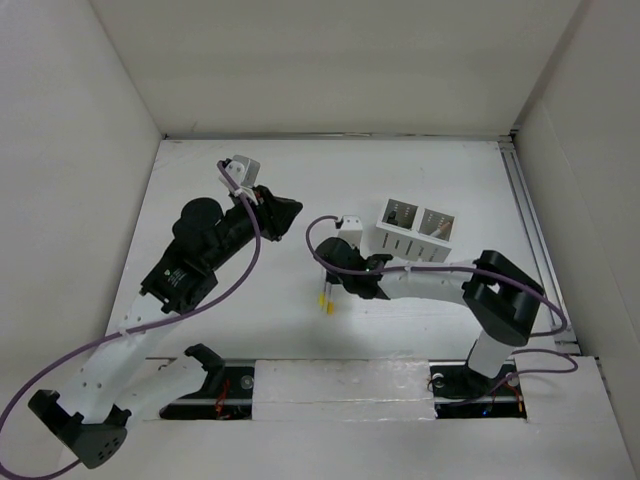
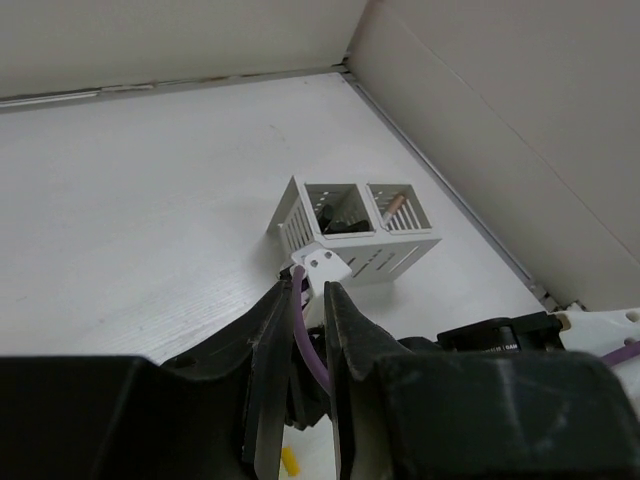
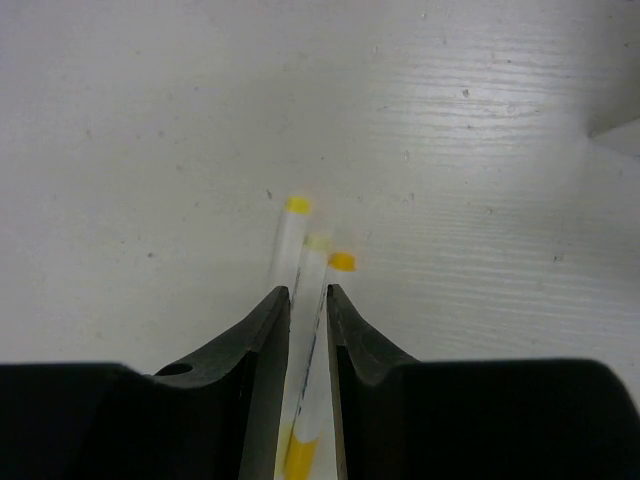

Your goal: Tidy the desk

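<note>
My right pincer is above a small bunch of pens, pale barrels with yellow ends. They show through the narrow gap between my fingers and past the tips. They are blurred, and I make out 3 ends. Seen from above, the bunch lies on bare desk near the middle, close to the holder on its near left side.

My left pincer is almost pressed together, with only a thin slit and nothing in it. It points at the holder from the left, well apart from it. A purple cable on my right arm shows through the slit.

The desk lies flat under both arms, with white panels on 3 sides and a rail along its right edge. The holder stands on it right of centre, with dark things in 1 compartment and a brown stick in the other
</note>
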Robot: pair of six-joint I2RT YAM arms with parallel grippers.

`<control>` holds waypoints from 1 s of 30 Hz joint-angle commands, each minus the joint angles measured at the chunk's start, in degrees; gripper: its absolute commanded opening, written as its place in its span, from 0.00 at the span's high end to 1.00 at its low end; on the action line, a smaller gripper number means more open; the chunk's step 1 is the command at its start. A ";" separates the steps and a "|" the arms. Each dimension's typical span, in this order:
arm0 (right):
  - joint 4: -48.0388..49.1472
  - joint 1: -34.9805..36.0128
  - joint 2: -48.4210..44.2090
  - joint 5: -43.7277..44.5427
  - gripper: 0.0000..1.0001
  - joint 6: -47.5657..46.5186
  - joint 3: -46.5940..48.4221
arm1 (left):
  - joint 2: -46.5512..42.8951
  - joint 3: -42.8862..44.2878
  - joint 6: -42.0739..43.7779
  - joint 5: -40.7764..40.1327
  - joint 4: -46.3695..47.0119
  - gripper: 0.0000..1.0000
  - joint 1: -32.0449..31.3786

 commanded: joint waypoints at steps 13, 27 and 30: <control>1.92 -3.99 4.30 -4.55 0.74 0.55 1.55 | 0.38 -0.63 1.17 2.12 1.62 0.85 0.02; -2.65 -3.99 8.00 -3.23 0.72 0.73 3.92 | -0.32 -0.54 1.08 3.09 1.88 0.85 0.02; -3.61 -3.99 7.30 -2.62 0.66 0.64 4.01 | -0.41 -0.54 0.99 3.18 1.79 0.85 0.02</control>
